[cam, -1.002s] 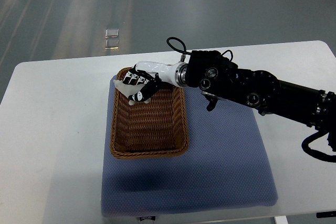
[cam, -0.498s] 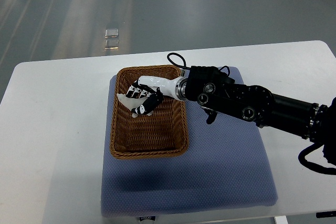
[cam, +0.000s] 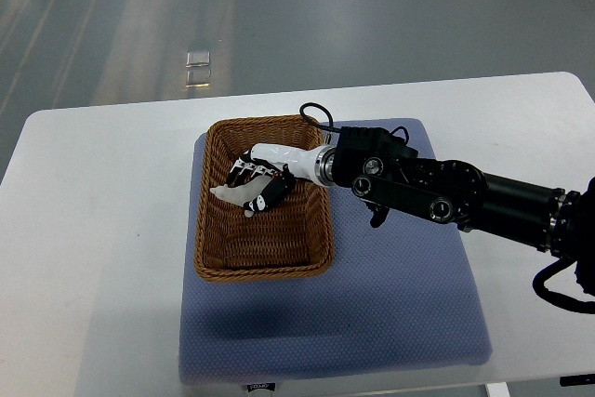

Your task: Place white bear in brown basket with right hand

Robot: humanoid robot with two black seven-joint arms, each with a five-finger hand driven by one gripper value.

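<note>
A brown wicker basket sits on the left part of a blue-grey mat. My right hand, white with black fingers, reaches in from the right and is inside the basket, over its far half. Its fingers are curled around a small white bear, of which only a pale part shows under the fingers. I cannot tell whether the bear touches the basket floor. The left arm is out of view.
The mat lies on a white table. My black forearm crosses the mat from the right edge. Grey floor with a small shiny object lies beyond the table's far edge.
My right hand has carried the bear from the basket's far rim down into the basket. The forearm has followed it down.
</note>
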